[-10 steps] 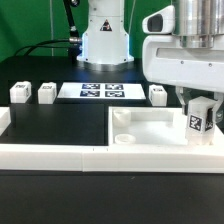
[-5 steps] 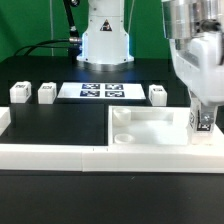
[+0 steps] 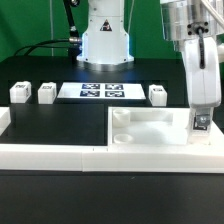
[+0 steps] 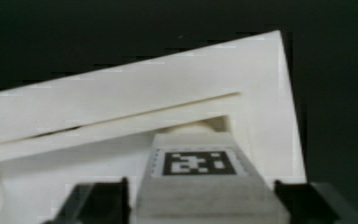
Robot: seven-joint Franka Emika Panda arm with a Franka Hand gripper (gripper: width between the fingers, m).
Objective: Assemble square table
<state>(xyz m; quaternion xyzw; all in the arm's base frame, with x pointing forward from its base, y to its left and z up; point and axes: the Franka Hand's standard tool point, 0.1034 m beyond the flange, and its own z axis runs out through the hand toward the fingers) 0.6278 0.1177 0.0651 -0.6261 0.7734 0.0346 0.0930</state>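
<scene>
The white square table top (image 3: 150, 128) lies at the front on the exterior view's right, against the border wall. My gripper (image 3: 201, 122) is shut on a white tagged leg block (image 3: 202, 123) and holds it upright over the top's corner on the exterior view's right. In the wrist view the leg (image 4: 199, 175) sits between my two dark fingers (image 4: 101, 203), with the table top (image 4: 140, 110) beneath it. Three more leg blocks stand on the table: two (image 3: 19, 93) (image 3: 46, 94) on the exterior view's left and one (image 3: 158, 94) behind the top.
The marker board (image 3: 102, 91) lies flat at the back centre. The long low white border wall (image 3: 60, 155) runs along the front edge, with a short side piece (image 3: 4, 122) on the exterior view's left. The robot base (image 3: 104, 40) stands behind the marker board.
My gripper has turned about its vertical axis with the leg. The other legs have not moved.
</scene>
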